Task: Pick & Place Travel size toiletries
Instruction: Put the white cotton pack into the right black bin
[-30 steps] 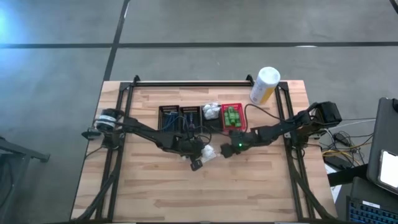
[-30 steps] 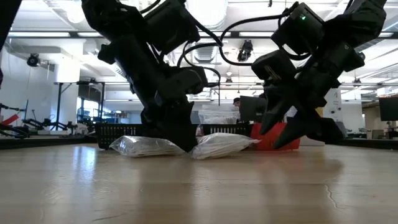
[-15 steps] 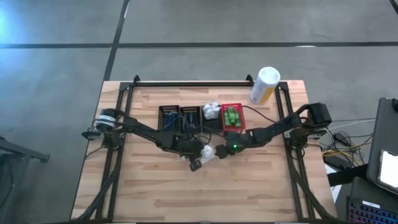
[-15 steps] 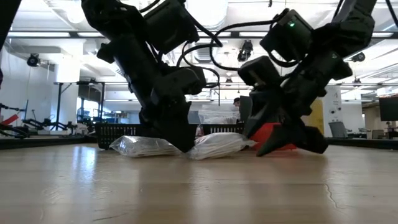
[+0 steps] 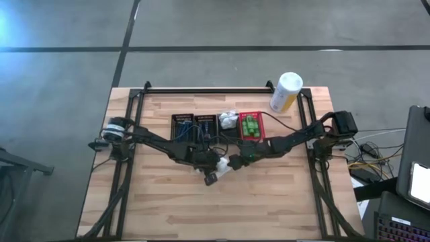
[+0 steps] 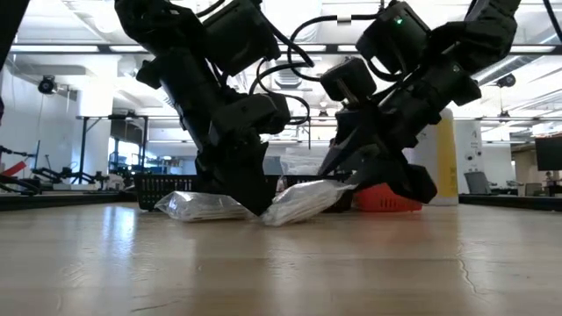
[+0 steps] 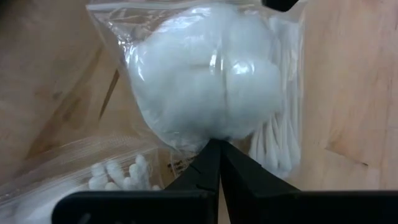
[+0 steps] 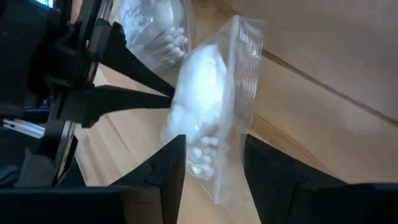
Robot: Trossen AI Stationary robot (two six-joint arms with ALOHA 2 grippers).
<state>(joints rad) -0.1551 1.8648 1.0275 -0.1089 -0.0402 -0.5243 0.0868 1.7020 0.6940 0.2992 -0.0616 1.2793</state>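
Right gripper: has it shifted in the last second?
Yes. In the high view, the right gripper moved left, away from the red basket, toward the left gripper.

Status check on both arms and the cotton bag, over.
Left end effector shut, pinching cotton bag. Right end effector straddling the bag's other end, open. Second bag lies alongside.

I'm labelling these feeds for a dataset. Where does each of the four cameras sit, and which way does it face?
High view: overhead, facing straight down on the wooden table; both arms show.
Low view: at table-top height, facing level across; both arms come from above onto two clear bags.
Left wrist view: on the left arm, facing past the shut left gripper pinching the bag of cotton balls.
Right wrist view: on the right arm; the right gripper straddles that bag.
Shared: both wrist views show this bag.
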